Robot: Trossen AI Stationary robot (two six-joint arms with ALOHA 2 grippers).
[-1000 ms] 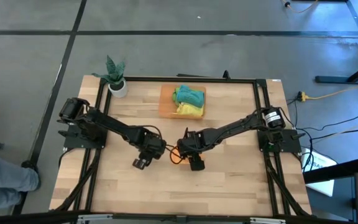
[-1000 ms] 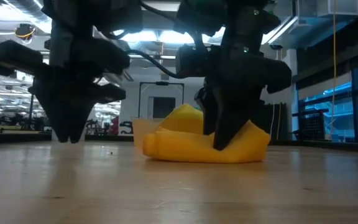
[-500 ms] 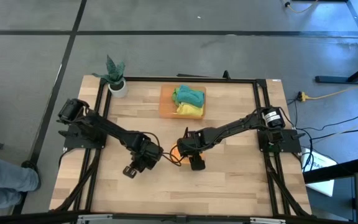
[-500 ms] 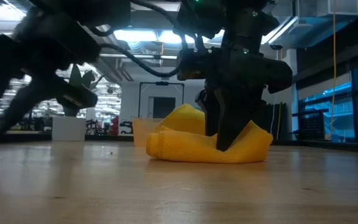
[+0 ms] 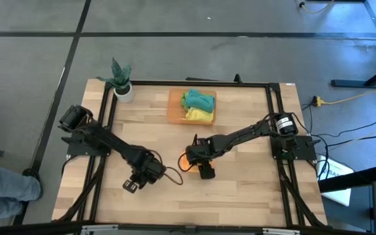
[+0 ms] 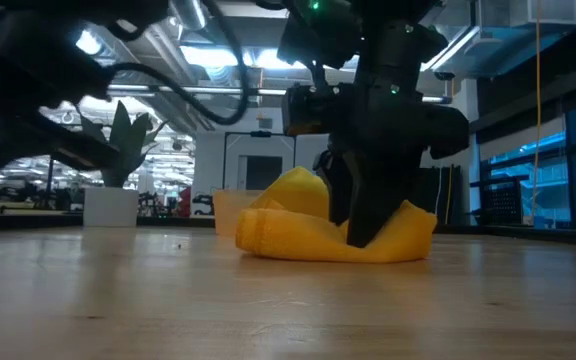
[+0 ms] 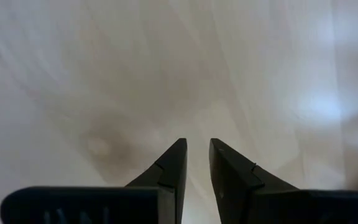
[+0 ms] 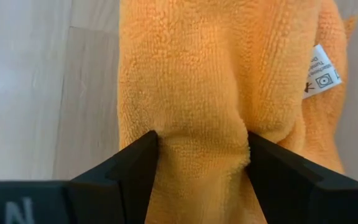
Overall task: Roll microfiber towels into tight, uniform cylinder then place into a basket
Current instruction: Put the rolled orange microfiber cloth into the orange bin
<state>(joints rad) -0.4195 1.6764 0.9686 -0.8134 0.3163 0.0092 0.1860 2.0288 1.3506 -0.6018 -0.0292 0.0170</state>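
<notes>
An orange microfiber towel (image 5: 185, 160), loosely rolled, lies on the wooden table near its middle. It also shows in the low view (image 6: 298, 235) and the right wrist view (image 8: 229, 68). My right gripper (image 5: 194, 158) stands over it, part open around it. My left gripper (image 5: 130, 186) is shut and empty over bare table, toward the near left, well apart from the towel; its fingertips (image 7: 196, 144) show only a narrow slit. The orange basket (image 5: 173, 111) stands at the far middle and holds a teal-green towel (image 5: 198, 100) and a yellow towel (image 5: 201, 115). My right gripper has the orange towel's bunched roll (image 8: 201, 124) between its two fingers (image 8: 143, 155), which lie across the roll. The fingers come from above, pointing down (image 6: 358, 215). The cloth is gathered into a ridge between them. The towel rests on the table, its two ends lying out to either side.
A small white pot with a green plant (image 5: 121, 81) stands at the far left corner. A black frame (image 5: 269, 83) runs along the table's edges. A white label (image 8: 321, 71) sticks out at one end of the towel. Bare wood lies along the near side.
My left gripper has moved away from the orange towel toward the table's near left and has tipped out of its downward pointing pose. My right gripper has stayed on the towel, which lies where it was.
</notes>
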